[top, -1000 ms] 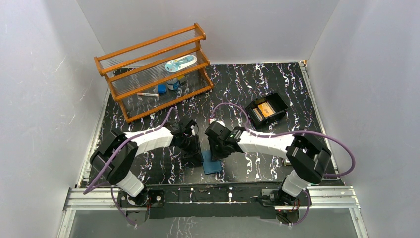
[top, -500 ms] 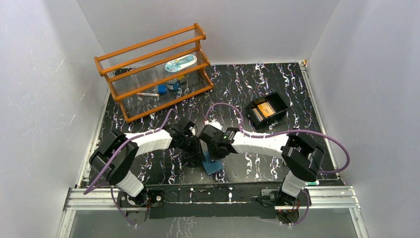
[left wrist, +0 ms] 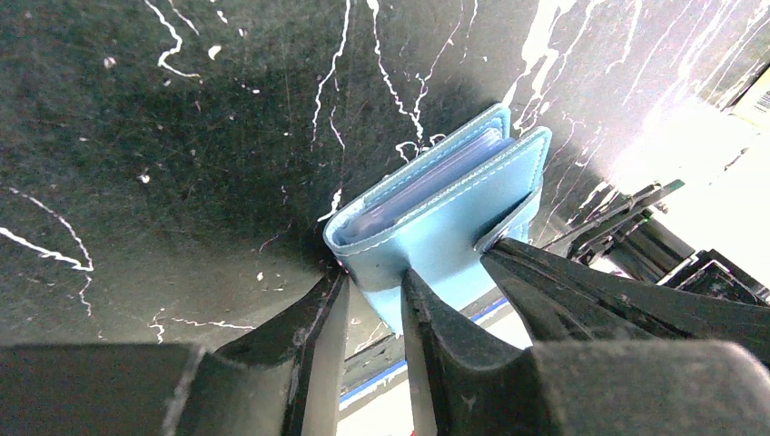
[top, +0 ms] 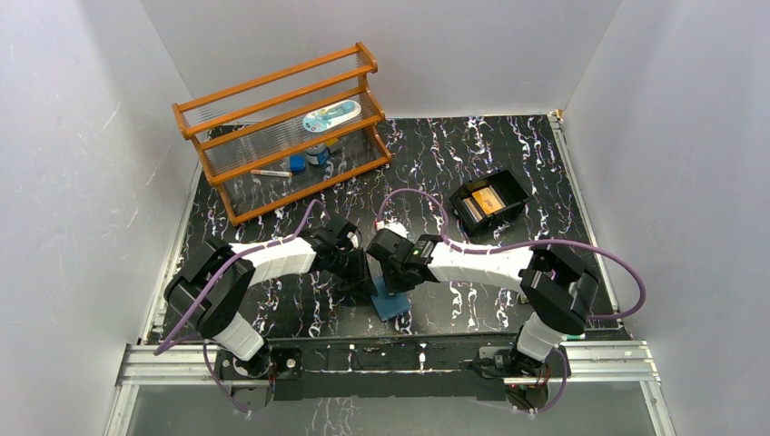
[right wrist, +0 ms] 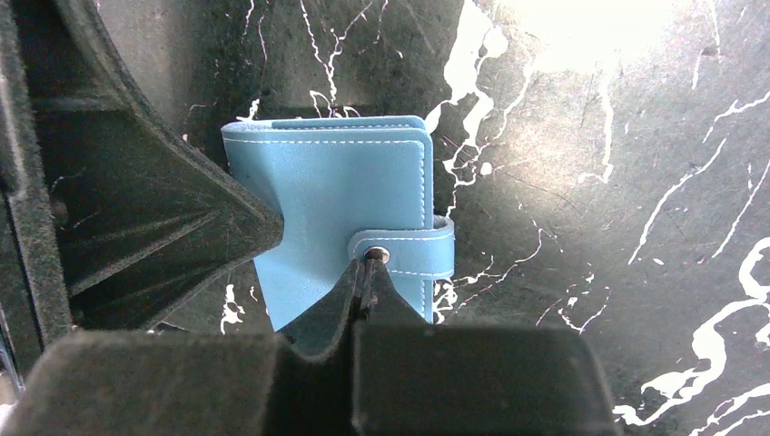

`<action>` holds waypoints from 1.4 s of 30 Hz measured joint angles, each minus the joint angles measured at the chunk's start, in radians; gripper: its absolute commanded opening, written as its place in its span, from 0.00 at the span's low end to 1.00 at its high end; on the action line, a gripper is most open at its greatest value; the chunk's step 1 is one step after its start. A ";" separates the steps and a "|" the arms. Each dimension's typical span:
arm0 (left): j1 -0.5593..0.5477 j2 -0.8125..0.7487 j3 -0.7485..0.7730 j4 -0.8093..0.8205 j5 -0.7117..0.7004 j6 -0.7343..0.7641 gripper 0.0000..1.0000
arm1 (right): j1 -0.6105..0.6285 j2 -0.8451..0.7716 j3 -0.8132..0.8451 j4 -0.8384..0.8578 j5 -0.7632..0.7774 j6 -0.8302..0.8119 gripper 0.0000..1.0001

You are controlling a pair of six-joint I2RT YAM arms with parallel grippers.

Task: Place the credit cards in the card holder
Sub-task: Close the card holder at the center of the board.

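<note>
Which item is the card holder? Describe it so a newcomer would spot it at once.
Look at the front middle of the table, where the two arms converge. The card holder sits there: a small closed wallet. It is the only blue thing down front, with white stitching and a snap tab, unlike the black tray farther back.

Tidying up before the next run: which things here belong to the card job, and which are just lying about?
Job: blue card holder, credit cards, black tray holding them.
Lying about: wooden rack, white-blue packet on its shelf.
</note>
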 measured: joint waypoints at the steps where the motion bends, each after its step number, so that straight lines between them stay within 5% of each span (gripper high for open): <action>1: 0.000 0.002 0.000 0.001 0.000 0.000 0.26 | 0.000 -0.001 -0.002 0.000 -0.002 -0.001 0.00; 16: 0.000 0.022 0.019 -0.011 0.005 0.000 0.26 | 0.000 -0.037 -0.004 -0.001 -0.024 -0.020 0.00; 22: 0.000 0.022 0.019 -0.013 0.005 0.000 0.26 | 0.000 -0.042 -0.004 -0.010 -0.006 -0.018 0.32; 32: 0.000 0.022 0.019 -0.014 0.005 0.000 0.26 | 0.000 -0.042 0.007 -0.062 0.063 -0.026 0.42; 42: 0.000 0.022 0.019 -0.014 0.005 0.000 0.26 | 0.034 -0.009 0.063 -0.082 0.100 -0.043 0.41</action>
